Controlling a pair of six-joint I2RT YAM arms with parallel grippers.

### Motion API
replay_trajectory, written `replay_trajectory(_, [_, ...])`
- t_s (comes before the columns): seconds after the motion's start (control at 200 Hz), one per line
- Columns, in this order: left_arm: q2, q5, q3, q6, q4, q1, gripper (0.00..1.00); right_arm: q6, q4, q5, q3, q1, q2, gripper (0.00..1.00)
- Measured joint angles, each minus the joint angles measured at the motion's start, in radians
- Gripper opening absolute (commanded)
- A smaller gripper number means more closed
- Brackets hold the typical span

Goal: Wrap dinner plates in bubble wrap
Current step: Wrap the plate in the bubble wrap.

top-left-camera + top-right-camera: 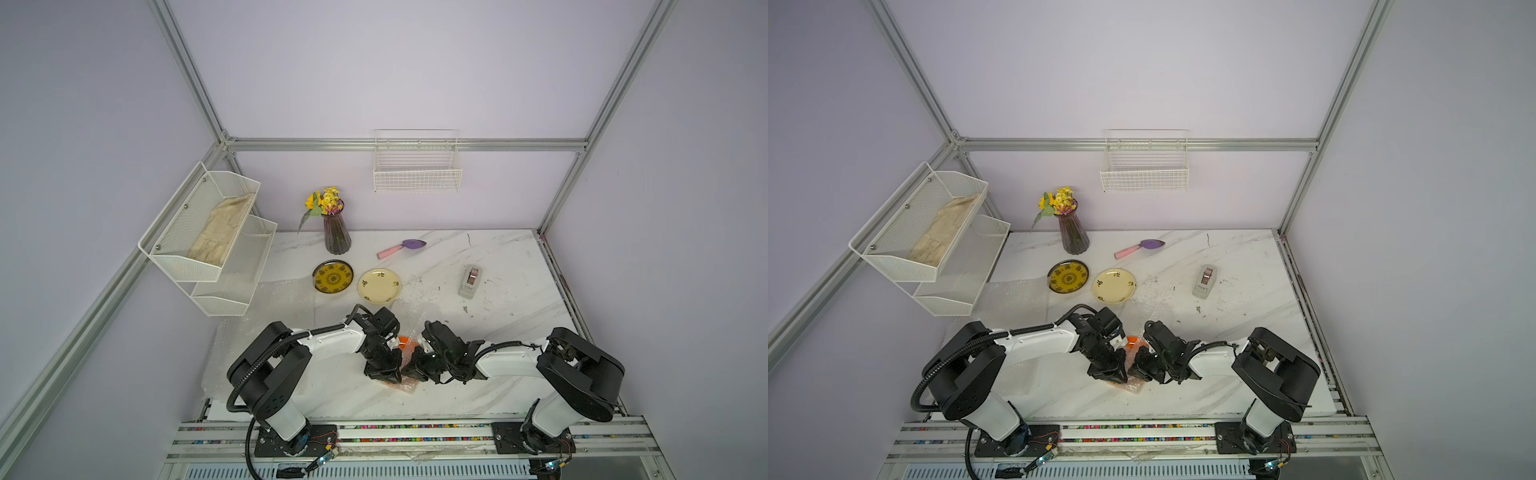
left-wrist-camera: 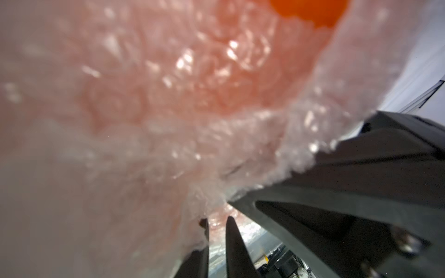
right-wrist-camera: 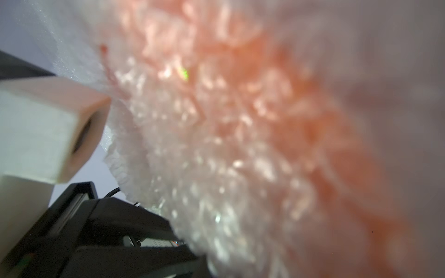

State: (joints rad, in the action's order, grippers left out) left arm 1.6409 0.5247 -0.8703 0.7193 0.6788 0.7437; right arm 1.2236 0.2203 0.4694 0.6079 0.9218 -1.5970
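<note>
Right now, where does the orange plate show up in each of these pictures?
In a top view: orange plate near the table's front middle, a bare sliver peeking from the bubble wrap.
In a top view: same spot, slightly further left in the picture.
Left wrist: a bare orange patch past the wrap's edge.
Right wrist: only an orange tint through the wrap.
Shared landmark: the bubble wrap bundled around it.

We are finding open tabletop (image 1: 519,320) between the tape dispenser (image 1: 470,281) and the right arm (image 1: 505,362). Farther back, the cream plate (image 1: 379,285), yellow patterned plate (image 1: 333,276), vase (image 1: 337,239) and trowel (image 1: 401,247) are out of our way; the mesh rack (image 1: 232,286) is overhanging the left edge.
</note>
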Motion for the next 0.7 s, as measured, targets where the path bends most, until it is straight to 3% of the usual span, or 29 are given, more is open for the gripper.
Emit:
replay_trajectory(0.03, [0.008, -0.006, -0.003, -0.005, 0.006, 0.000, 0.16, -0.001, -0.011, -0.001, 0.002, -0.002, 0.009, 0.17])
replay_trajectory(0.16, [0.030, -0.024, -0.034, -0.021, 0.040, 0.005, 0.16, -0.041, -0.094, -0.018, 0.004, -0.063, 0.090, 0.21])
replay_trajectory(0.365, [0.051, -0.028, -0.060, -0.052, 0.074, 0.005, 0.16, -0.161, -0.164, 0.002, 0.054, -0.325, 0.121, 0.24])
replay_trajectory(0.53, [0.055, -0.028, -0.064, -0.066, 0.081, 0.005, 0.16, -0.276, -0.236, -0.002, 0.132, -0.495, 0.083, 0.39])
replay_trajectory(0.7, [0.059, -0.029, -0.070, -0.076, 0.089, 0.005, 0.16, -0.372, -0.288, 0.003, 0.159, -0.592, 0.081, 0.55])
